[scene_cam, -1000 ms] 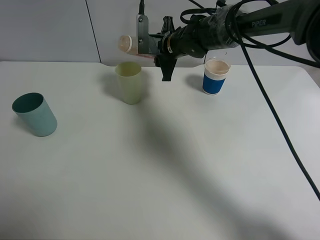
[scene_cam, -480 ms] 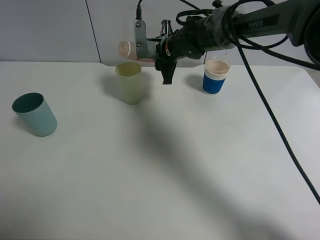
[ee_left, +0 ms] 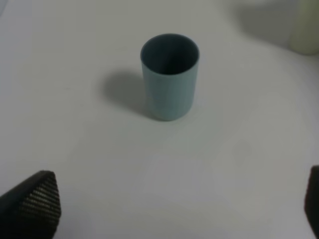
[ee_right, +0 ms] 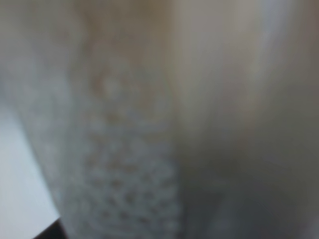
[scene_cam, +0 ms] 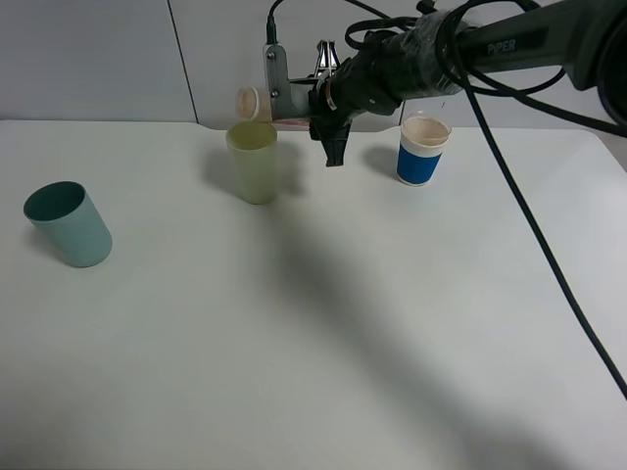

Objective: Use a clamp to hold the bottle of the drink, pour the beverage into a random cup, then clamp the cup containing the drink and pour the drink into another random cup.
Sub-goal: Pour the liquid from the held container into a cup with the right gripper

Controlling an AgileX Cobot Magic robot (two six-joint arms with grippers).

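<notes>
My right gripper (scene_cam: 313, 112) is shut on the bottle of the drink (scene_cam: 253, 101), which lies tipped on its side with its mouth just above the rim of the pale yellow-green cup (scene_cam: 254, 162). No stream of beverage is visible. In the right wrist view the bottle (ee_right: 164, 119) fills the picture as a pale blur. The teal cup (scene_cam: 69, 224) stands upright at the left of the table; the left wrist view shows it (ee_left: 170, 75) beyond my open left gripper (ee_left: 179, 209), well apart from it.
A blue-and-white cup (scene_cam: 422, 150) holding pale tan liquid stands at the back right, just beyond the right arm (scene_cam: 460, 54). A white table (scene_cam: 323, 333) carries everything, and a pale wall runs behind it.
The right gripper has turned the bottle slightly and shifted a little right, so its mouth now sits closer over the yellow-green cup's rim. The left gripper and the cups have not moved.
</notes>
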